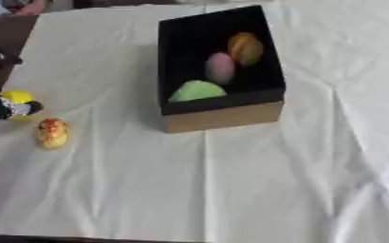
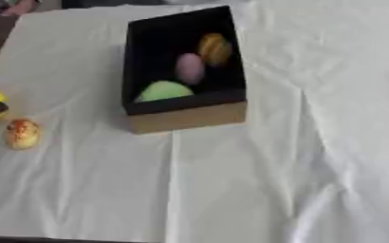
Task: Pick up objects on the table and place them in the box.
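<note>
Fingers of the left hand (image 1: 7, 107) curl round a yellow fruit (image 1: 17, 98) at the table edge; it could slip out, knocking the orange fruit (image 1: 52, 132) just beside it, well short of the box (image 1: 223, 116).

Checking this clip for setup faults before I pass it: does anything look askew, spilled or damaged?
Nothing is spilled or visibly damaged. The box sits turned at an angle on the creased white cloth, holding a green, a pink and an orange piece. The left hand is at a yellow object; an orange-yellow one lies nearby.

Creased white cloth (image 1: 231, 190); matt cardboard box (image 1: 223, 116), black inside.
</note>
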Motion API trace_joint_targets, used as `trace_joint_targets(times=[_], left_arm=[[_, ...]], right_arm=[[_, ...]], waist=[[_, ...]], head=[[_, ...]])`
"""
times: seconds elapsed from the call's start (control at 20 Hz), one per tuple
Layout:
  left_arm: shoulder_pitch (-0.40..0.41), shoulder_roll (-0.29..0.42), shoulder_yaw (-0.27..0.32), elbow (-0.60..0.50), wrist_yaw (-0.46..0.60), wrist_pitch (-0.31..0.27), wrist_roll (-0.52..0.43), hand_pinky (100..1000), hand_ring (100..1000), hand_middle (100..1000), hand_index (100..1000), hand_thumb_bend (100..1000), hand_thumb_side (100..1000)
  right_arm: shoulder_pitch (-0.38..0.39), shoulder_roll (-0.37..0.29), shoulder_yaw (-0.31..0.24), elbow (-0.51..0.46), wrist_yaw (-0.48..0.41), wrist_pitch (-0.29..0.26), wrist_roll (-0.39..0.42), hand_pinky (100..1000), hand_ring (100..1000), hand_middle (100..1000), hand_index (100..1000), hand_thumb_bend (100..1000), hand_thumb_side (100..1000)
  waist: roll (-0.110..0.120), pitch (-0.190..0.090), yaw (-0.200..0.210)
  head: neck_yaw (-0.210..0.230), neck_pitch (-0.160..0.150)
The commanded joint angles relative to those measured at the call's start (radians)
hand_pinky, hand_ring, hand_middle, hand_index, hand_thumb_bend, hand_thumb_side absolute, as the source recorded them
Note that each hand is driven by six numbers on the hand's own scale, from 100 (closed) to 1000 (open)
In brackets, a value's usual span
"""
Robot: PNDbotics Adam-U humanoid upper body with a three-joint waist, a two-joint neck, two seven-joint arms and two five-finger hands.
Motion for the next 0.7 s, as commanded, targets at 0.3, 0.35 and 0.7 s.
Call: trace_joint_targets(times=[0.3, 0.35, 0.7], left_arm=[[-0.024, 0.011, 0.001, 0.080, 0.001, -0.014, -0.026, 812, 885, 853, 907, 551, 348], [-0.025, 0.010, 0.002, 0.090, -0.004, -0.012, -0.029, 813, 885, 854, 908, 549, 348], [-0.031, 0.000, 0.014, 0.158, -0.033, -0.007, -0.037, 817, 884, 855, 907, 536, 340]], right_arm=[[-0.005, -0.014, -0.006, -0.011, 0.005, 0.006, -0.002, 836, 845, 781, 858, 100, 494], [-0.004, -0.013, -0.005, -0.011, 0.005, 0.007, -0.001, 836, 845, 781, 858, 100, 495], [-0.001, -0.009, -0.001, -0.011, 0.004, 0.009, 0.002, 836, 844, 780, 857, 100, 502]], waist=[[0.010, -0.013, -0.004], [0.010, -0.013, -0.004], [0.010, -0.011, -0.006]], head=[[0.010, -0.022], [0.011, -0.022], [0.012, -0.027]])
